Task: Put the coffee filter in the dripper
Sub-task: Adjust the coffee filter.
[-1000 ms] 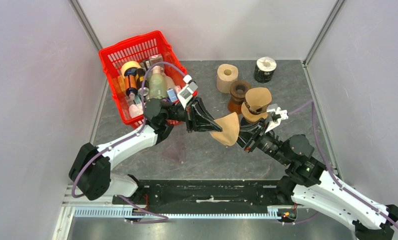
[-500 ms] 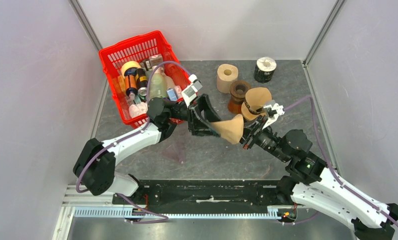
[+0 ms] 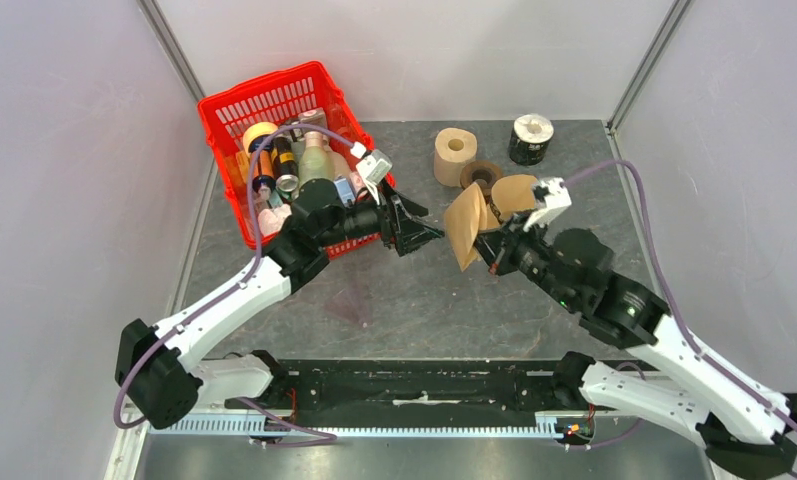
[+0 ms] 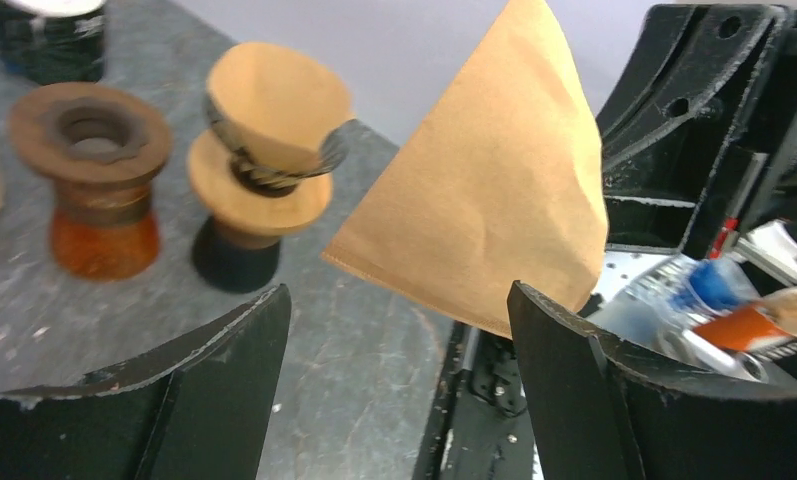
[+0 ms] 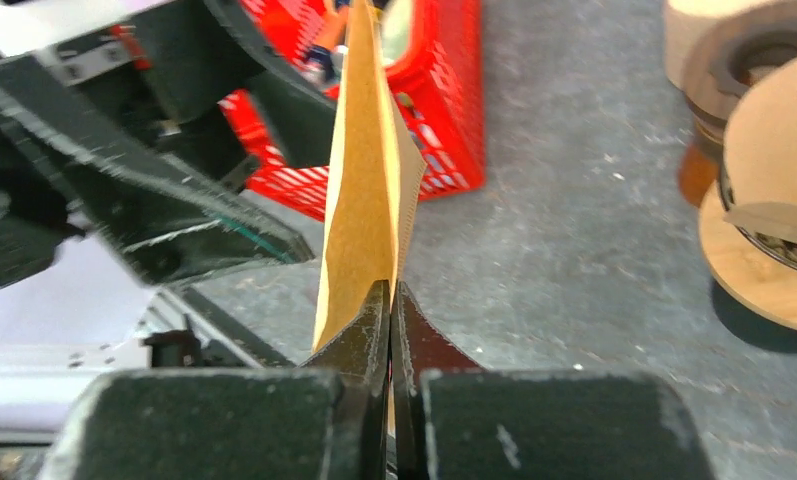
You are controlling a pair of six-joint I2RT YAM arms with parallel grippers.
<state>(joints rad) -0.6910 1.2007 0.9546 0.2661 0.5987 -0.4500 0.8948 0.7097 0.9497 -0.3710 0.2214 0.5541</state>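
Note:
The brown paper coffee filter hangs in the air, pinched at its lower edge by my right gripper, which is shut on it. In the right wrist view the filter stands edge-on above the shut right gripper. The dripper, a tan cone on a wooden base, stands just right of the filter; the dripper is at the right edge of that view. My left gripper is open, left of the filter and apart from it. The filter shows beyond the open left gripper.
A red basket full of bottles and cans stands at the back left. Behind the dripper are a dark brown wooden stand, a paper roll and a black can. Grey walls close in both sides.
My left gripper opened, let go of the filter and moved towards the back of the table. My right gripper stayed shut on the filter and carried it towards the back and the dripper.

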